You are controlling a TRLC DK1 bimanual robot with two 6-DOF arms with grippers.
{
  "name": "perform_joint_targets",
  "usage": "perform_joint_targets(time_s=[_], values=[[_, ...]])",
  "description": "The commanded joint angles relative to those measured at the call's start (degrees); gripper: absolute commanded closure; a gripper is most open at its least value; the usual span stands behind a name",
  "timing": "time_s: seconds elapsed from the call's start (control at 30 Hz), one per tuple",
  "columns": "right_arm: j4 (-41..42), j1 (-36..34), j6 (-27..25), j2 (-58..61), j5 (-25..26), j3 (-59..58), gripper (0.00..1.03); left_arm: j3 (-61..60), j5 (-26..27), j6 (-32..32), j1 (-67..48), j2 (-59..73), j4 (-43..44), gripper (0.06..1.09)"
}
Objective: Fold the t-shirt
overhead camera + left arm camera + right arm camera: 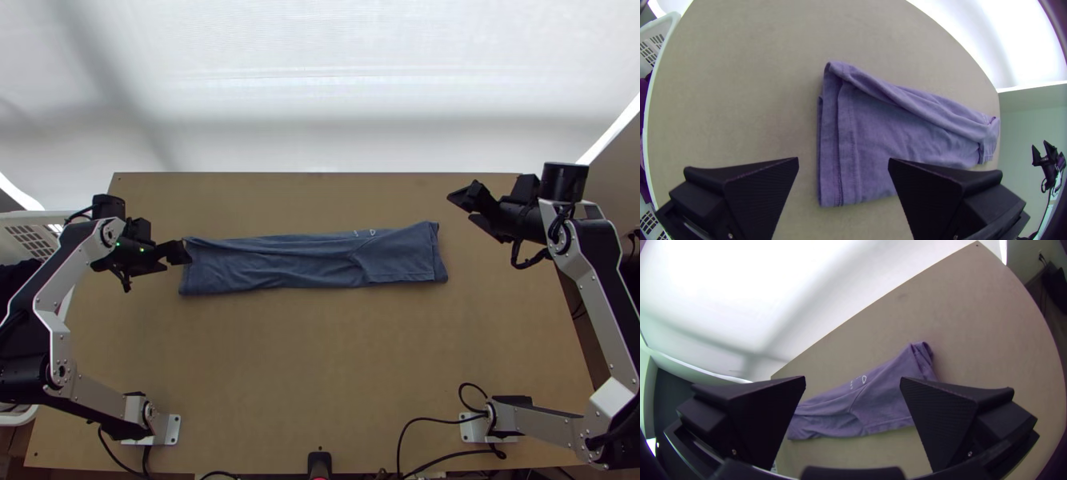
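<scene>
The jaws of the left gripper [178,254] stood spread at the left end of the t-shirt [304,268]. The jaws of the right gripper [464,208] stood spread near its far right corner. The single t-shirt lay folded in a long strip across the tabletop [320,352], small white print [863,379] toward its far edge. The left wrist view showed dark cloth [643,95] inside one white basket [667,22].

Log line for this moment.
Blue cloth t-shirt: long folded strip on light wooden table | black left tool: open, at one end | black right tool: open, beyond other end
</scene>
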Motion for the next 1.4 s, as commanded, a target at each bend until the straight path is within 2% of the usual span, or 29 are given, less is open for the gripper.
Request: perform_joint_targets(time_s=[0.0, 0.1, 0.57, 1.0, 1.03, 1.1, 1.23, 1.37], values=[[-0.40, -0.62, 4.18, -0.70, -3.76, 2.39, 0.03, -3.08, 0.78, 1.37, 0.27, 0.11, 2.21, 0.11], [-0.40, -0.45, 5.85, -0.70, -5.60, 3.36, 0.03, -4.84, 0.78, 0.93, -0.61, 0.73, 4.50, 0.10], [-0.40, 1.05, 7.08, -1.32, -5.78, 5.03, 0.03, -5.72, -1.51, -0.21, -2.54, 7.32, 10.30, 0.10], [-0.40, 2.45, 8.22, -2.11, -5.69, 4.94, 0.03, -4.66, -1.51, -8.04, -15.90, 8.55, 12.15, 0.11], [-0.40, 2.45, 8.31, -2.20, -5.69, 4.94, 0.03, -4.58, -1.51, -8.56, -16.17, 8.55, 12.23, 0.15], [-0.40, 2.54, 8.31, -2.55, -5.69, 4.77, 0.03, -4.49, -1.51, -8.83, -16.26, 8.28, 12.41, 0.37], [-0.40, 2.36, 8.13, -3.51, -5.69, 3.98, 0.03, -4.93, -1.51, -9.09, -13.79, 6.00, 13.29, 1.05], [-0.31, 2.10, 7.78, -4.13, -5.60, 3.01, 0.03, -5.72, -1.42, -6.63, -8.35, 3.45, 12.50, 1.04]])
